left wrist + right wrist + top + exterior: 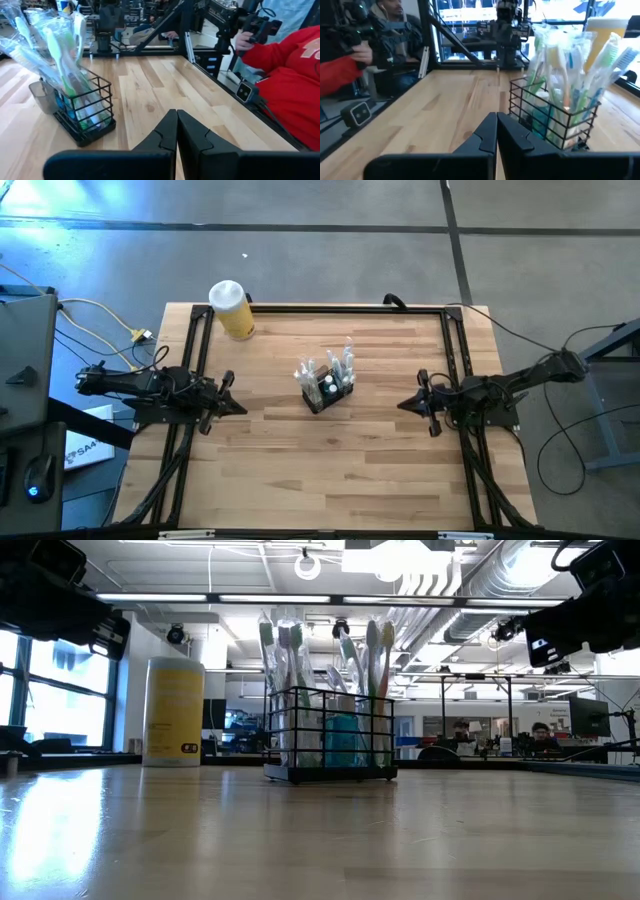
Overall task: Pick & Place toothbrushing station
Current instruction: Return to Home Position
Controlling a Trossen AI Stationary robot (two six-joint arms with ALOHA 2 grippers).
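Observation:
The toothbrushing station [327, 386] is a small black wire caddy holding several wrapped toothbrushes. It stands upright on its base near the middle of the wooden table, and shows too in the low view [331, 735] and both wrist views [82, 112] [552, 117]. My left gripper [240, 406] is shut at the table's left side, pointing level toward the caddy, well short of it. My right gripper [402, 404] is shut at the right side, likewise pointing at the caddy from a distance. Their shut fingertips show in the wrist views [176, 114] [496, 116].
A yellow cylindrical jar with a white lid [232, 310] stands at the table's far left corner. A black frame [330, 308] runs along the table's edges. A person in a red top [285, 85] stands beside the table, holding a device.

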